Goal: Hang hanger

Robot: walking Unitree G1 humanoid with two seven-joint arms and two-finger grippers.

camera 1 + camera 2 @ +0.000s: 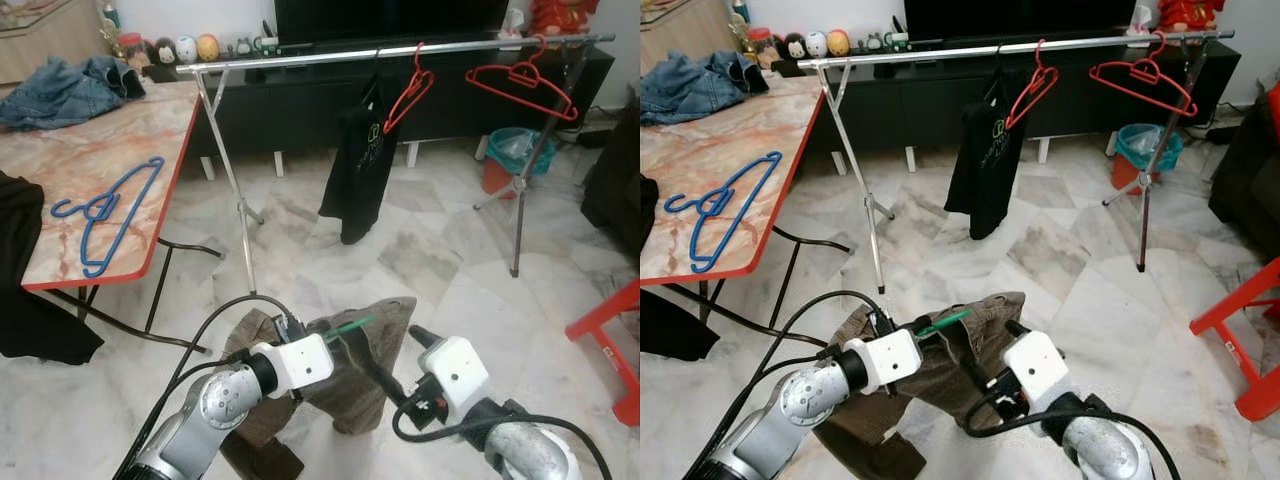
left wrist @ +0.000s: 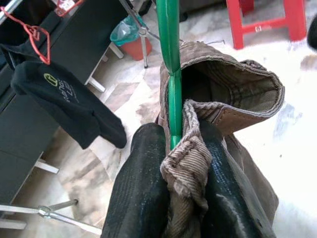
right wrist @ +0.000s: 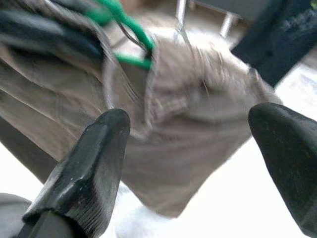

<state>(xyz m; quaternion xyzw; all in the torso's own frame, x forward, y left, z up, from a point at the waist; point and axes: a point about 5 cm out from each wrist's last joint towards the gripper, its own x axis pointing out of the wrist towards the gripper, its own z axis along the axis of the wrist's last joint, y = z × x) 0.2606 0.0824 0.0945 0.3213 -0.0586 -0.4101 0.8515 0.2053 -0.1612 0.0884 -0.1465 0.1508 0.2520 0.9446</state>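
the left gripper is clenched on a green hanger together with the waistband of the brown corduroy garment draped over it. the left wrist view shows what the head views cannot: the ribbed fabric bunched between the two black fingers, the thin green bar running straight out beyond them, and a plaid lining inside the open waistband. in the left eye view only a short green stretch of the hanger sticks out past the gripper, above the brown cloth hanging low over the marble floor.

just beside it, the right gripper is spread wide and holds nothing, its fingers on either side of the same garment without touching it. its blurred view adds the hanger's green hook above the cloth.

farther out from both grippers stands a silver clothes rack. on its rail hang a black t-shirt, a red hanger tilted beside the shirt, and a second red hanger further along.

out to the left gripper's side, a red-edged marble-pattern bench carries a blue hanger and, at the far end, a heap of denim. beyond the right gripper stand a red stool and, behind the rack's leg, a teal-lined bin.
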